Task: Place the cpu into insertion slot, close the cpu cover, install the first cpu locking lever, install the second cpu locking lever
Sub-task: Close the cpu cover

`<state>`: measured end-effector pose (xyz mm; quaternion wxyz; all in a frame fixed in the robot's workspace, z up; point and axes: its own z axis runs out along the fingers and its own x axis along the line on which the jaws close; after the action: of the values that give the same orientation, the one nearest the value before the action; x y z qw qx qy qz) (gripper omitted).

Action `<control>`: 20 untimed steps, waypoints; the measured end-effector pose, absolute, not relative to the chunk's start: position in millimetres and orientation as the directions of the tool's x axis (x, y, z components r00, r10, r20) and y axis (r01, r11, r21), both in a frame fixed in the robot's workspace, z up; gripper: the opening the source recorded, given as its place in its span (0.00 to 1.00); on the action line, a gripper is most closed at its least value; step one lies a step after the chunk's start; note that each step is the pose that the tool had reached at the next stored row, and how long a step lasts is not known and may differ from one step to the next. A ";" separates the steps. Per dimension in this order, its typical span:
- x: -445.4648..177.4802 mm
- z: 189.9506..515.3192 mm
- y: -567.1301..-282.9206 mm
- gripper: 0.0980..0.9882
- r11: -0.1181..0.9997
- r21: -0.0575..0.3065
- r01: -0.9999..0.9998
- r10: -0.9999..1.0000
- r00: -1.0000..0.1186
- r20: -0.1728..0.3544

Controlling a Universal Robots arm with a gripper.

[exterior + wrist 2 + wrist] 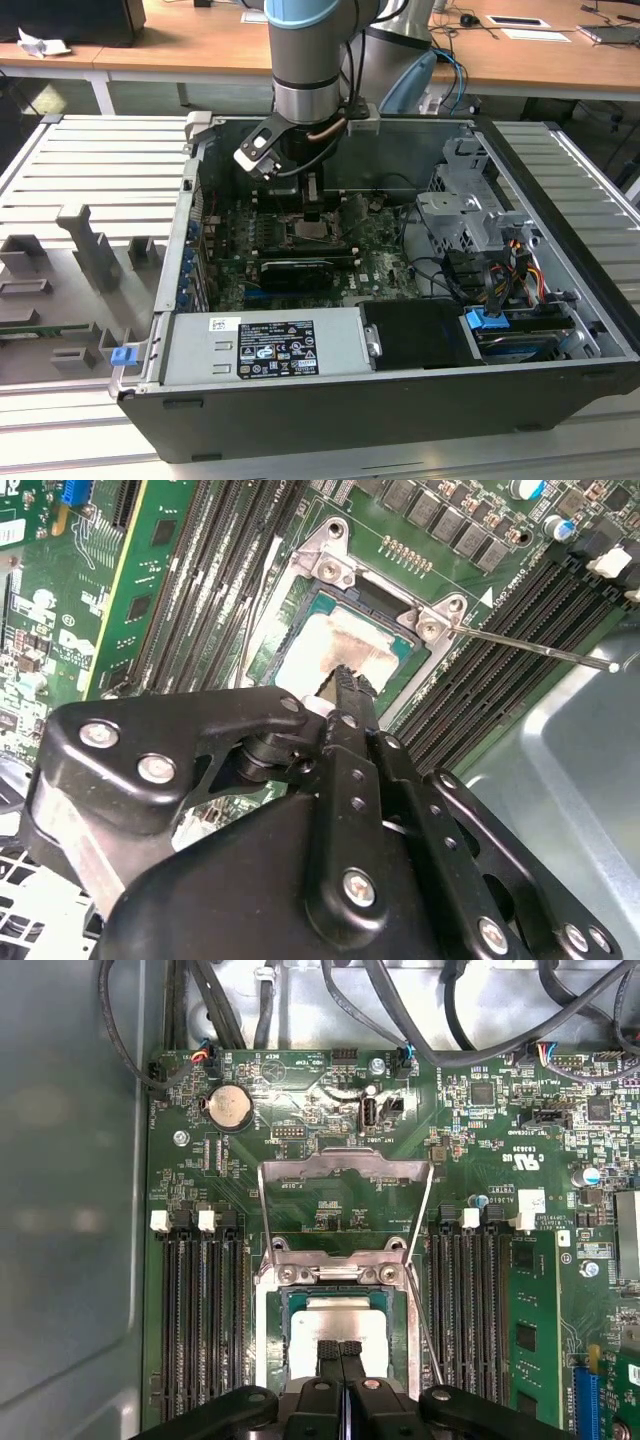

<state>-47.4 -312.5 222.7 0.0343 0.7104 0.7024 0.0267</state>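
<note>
- We see a grey slatted tabletop (90, 170) carrying grey blocks (90, 255) well apart from the claw (312, 208), with wooden desks (200, 45) behind.
- An open computer case (400, 400) surrounds the claw, whose fingers (329, 1360) are pressed together.
- The cpu (325, 1322), pale and smudged, lies in the insertion slot (272, 1322) directly under the claw.
- The cpu cover (345, 1167) stands raised just beyond it.

No print reads legibly on the power supply label (275, 345).
</note>
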 end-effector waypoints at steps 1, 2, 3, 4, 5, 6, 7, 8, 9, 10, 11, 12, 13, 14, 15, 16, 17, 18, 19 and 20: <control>-45.5 222.8 -312.5 0.01 -0.011 0.084 0.996 1.000 0.012 -0.010; -43.4 223.4 -312.6 0.01 -0.011 0.080 0.997 1.000 0.012 -0.011; -43.2 224.8 -312.5 0.01 -0.011 0.080 0.997 1.000 0.012 -0.011; -43.2 228.1 -312.5 0.01 -0.011 0.079 0.997 1.000 0.012 -0.011; -43.2 232.2 -312.5 0.01 -0.011 0.078 0.997 1.000 0.012 -0.010; -43.2 235.4 -312.5 0.01 -0.011 0.078 0.997 1.000 0.012 -0.010; -43.1 239.9 -312.5 0.01 -0.011 0.078 0.997 1.000 0.012 -0.010; -43.1 244.2 -312.5 0.01 -0.011 0.078 0.997 1.000 0.012 -0.010; -43.1 248.5 -312.5 0.01 -0.011 0.078 0.997 1.000 0.012 -0.010; -43.1 252.9 -312.5 0.01 -0.011 0.078 0.997 1.000 0.012 -0.010; -43.1 258.7 -312.5 0.01 -0.011 0.078 0.997 1.000 0.012 -0.010; -43.1 264.5 -312.5 0.01 -0.011 0.078 0.997 1.000 0.012 -0.011; -42.9 264.9 -312.5 0.01 -0.011 0.078 0.997 1.000 0.012 -0.010; -37.5 264.9 -312.5 0.01 -0.011 0.078 0.997 1.000 0.012 -0.010; -34.8 266.8 -312.5 0.01 -0.011 0.078 0.997 1.000 0.012 -0.011; -23.8 267.0 -312.5 0.01 -0.011 0.073 0.997 1.000 0.012 -0.011; -18.2 266.9 -312.5 0.01 -0.011 0.071 0.997 1.000 0.012 -0.011; -14.8 266.9 -312.5 0.01 -0.011 0.069 0.998 1.000 0.012 -0.011; -13.1 267.0 -312.6 0.01 -0.011 0.069 0.998 1.000 0.012 -0.011; -9.5 266.9 -312.5 0.01 -0.011 0.068 0.998 1.000 0.012 -0.011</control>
<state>-9.5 -312.5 266.9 0.0280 0.7106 0.7027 0.0200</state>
